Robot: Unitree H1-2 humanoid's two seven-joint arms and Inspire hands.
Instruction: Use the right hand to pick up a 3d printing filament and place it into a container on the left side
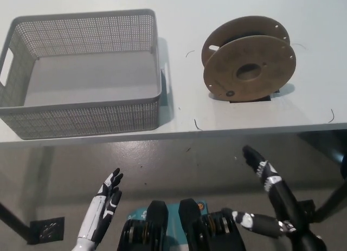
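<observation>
Head view looks steeply down on a pale table (179,12) whose near edge runs across the middle of the picture. On the table's right part stands the spool (248,58), a brown cardboard reel resting on its rims, its near flange and hub hole turned toward the robot. It sits over a dark mark on the tabletop. Whether any filament is wound on it I cannot tell from here.

On the left part of the table sits the basket (81,121), a grey perforated bin with a cut-out handle in its left wall. Nothing lies inside it. Spool and basket are well apart, with bare table between them.

Neither hand is over the table. The black right hand (265,178) is below the near edge, on the right, fingers spread and holding nothing; it points up toward the spool but is clear of it. The white left hand (105,205) rests low at the left, also below the table edge, fingers straight and apart, empty.

By my reading the task has hardly begun: the spool is untouched and the basket unfilled. Everything remains, namely reaching to the spool, grasping it, carrying it left, and setting it down in the basket.
</observation>
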